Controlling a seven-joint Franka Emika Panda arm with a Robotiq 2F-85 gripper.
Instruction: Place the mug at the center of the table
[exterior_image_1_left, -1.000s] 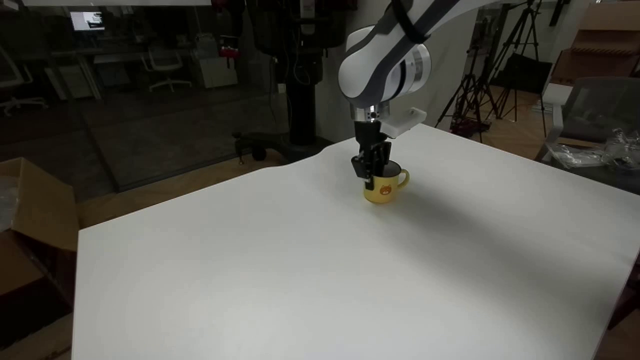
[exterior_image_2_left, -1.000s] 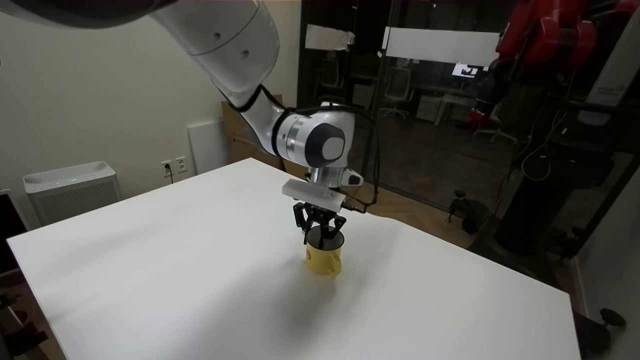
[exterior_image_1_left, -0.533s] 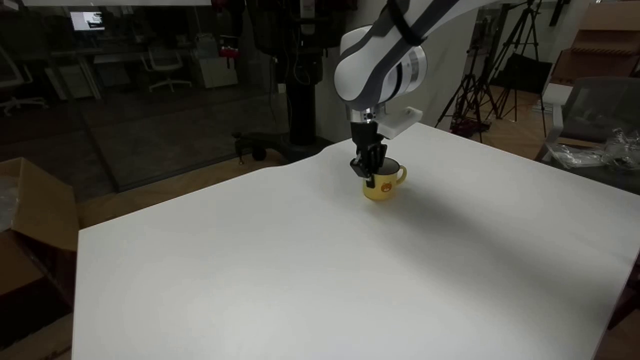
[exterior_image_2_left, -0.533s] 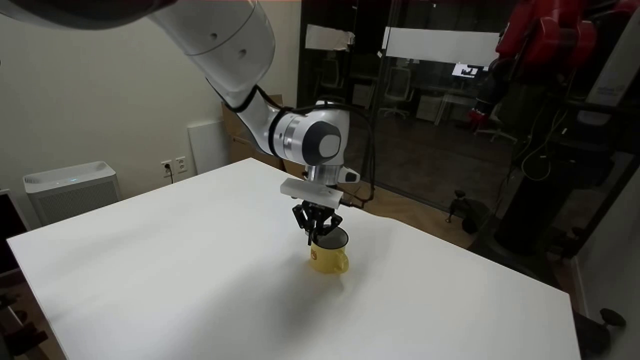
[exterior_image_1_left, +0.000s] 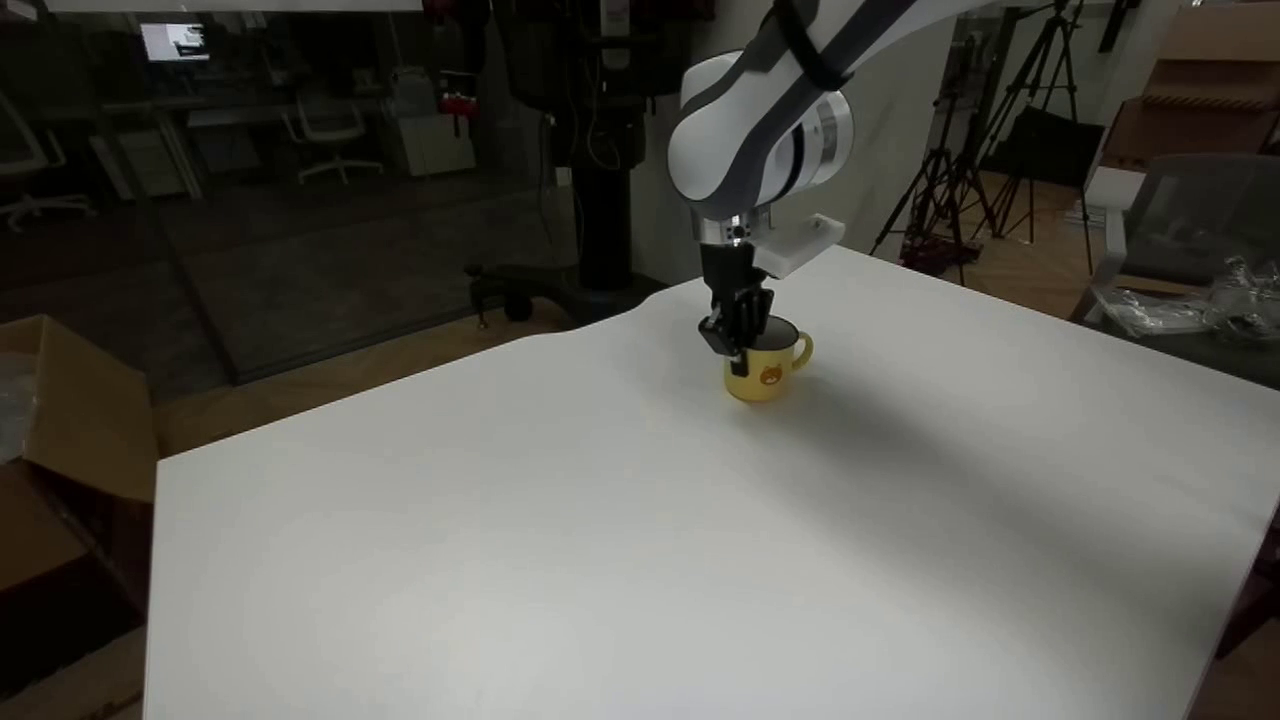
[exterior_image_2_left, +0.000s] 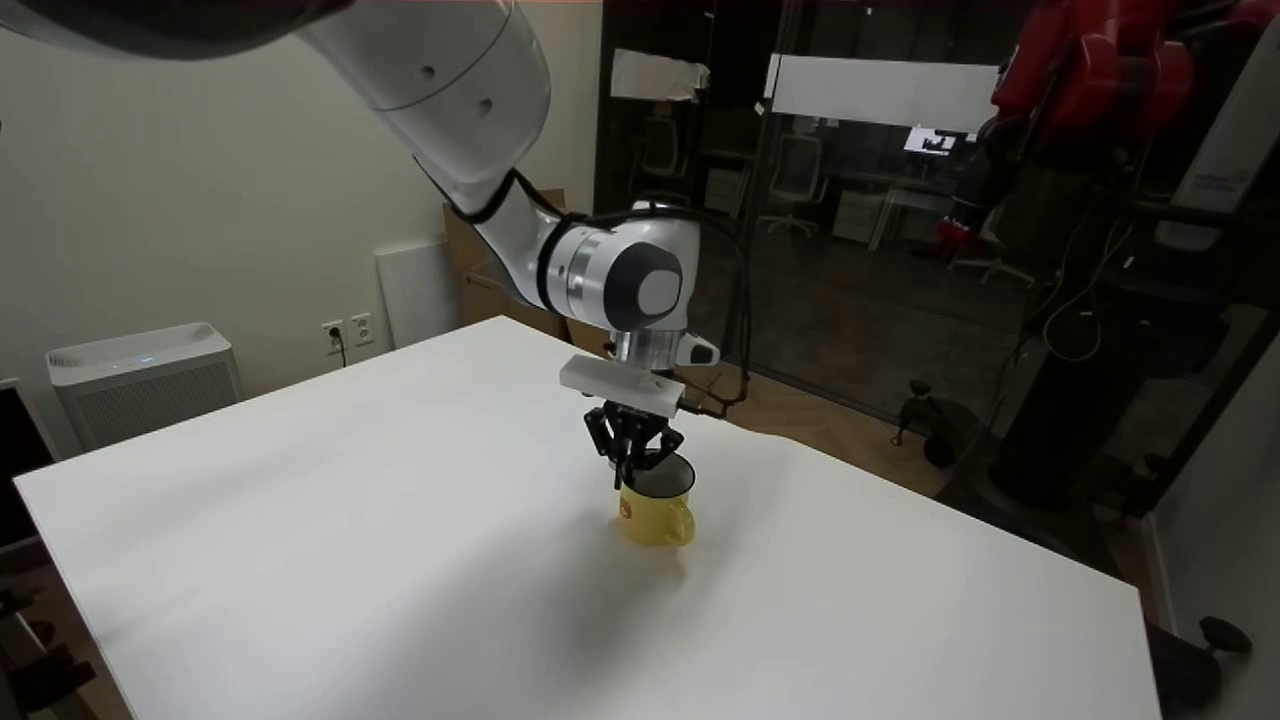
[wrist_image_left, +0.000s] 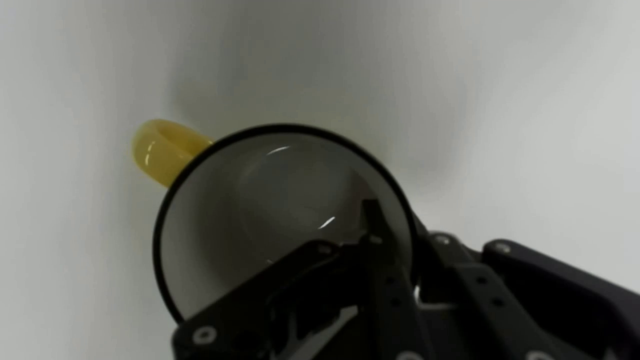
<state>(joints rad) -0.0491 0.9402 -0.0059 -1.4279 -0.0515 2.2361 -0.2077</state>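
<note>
The arm (exterior_image_2_left: 460, 120) is white, its cable (exterior_image_2_left: 743, 300) and gripper (exterior_image_2_left: 625, 477) black.

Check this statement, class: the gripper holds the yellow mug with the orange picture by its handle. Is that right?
Not quite: the handle is free. The wrist view shows the gripper holding the yellow mug by its wall, one finger inside, the other outside. The mug's colour and orange picture are as stated.

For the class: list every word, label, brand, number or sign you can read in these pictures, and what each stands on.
No text can be read in any view.
Mug: orange animal-face print, no lettering that shows.
Pale panel in the background: faint mark, too blurred to read.
Lit screen in the background: contents too small to read.
</note>
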